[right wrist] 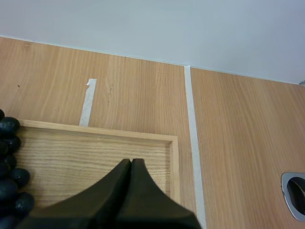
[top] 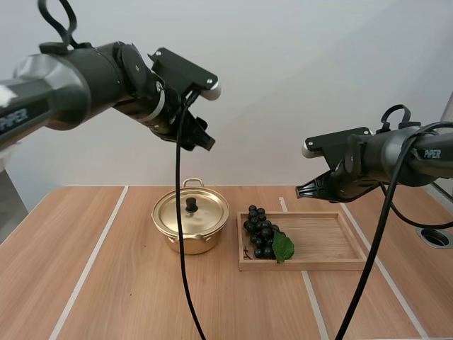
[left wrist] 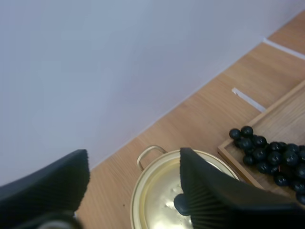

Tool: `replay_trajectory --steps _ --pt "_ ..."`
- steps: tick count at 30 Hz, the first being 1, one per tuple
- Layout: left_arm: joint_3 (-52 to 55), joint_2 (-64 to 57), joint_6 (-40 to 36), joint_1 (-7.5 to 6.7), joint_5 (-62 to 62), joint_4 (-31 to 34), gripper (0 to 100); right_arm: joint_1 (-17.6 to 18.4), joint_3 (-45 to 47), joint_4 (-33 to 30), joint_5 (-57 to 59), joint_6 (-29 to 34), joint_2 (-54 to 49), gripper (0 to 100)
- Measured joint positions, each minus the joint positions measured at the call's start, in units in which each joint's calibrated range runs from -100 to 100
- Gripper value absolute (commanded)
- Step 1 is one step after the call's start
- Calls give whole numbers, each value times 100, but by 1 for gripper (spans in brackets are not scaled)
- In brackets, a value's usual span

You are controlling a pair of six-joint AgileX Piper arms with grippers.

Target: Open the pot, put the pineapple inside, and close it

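My left gripper [top: 204, 139] hangs open above the lid [top: 209, 211] — likely light, slick metal, so I'd pinch its black knob [top: 191, 205]. Right gripper [top: 303, 190] closed, empty. Fruit here is grapes [top: 260, 232] — soft.

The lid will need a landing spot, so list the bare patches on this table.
Widest: bare wooden table left of the lidded round gold metal pot. Also free: the shallow wooden tray right of the bunch of dark grapes, and the table in front of both. Crowded: the narrow gap between pot and tray, grapes filling the tray's left end.
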Motion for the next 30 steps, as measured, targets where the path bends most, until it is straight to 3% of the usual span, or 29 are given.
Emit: replay_trajectory --steps 3,9,19,30 --pt "-12 -609 -11 0 67 10 1 0 0 0 0 0 -24 0" --pt "-12 -1827 -353 34 236 15 0 0 116 0 -64 0 -492 0" --pt "228 -3406 -946 419 180 15 0 0 879 -4 -704 -188 -2713 0" --pt "1391 -5202 -1326 485 -180 15 0 0 1166 -16 -643 -511 -5231 0"
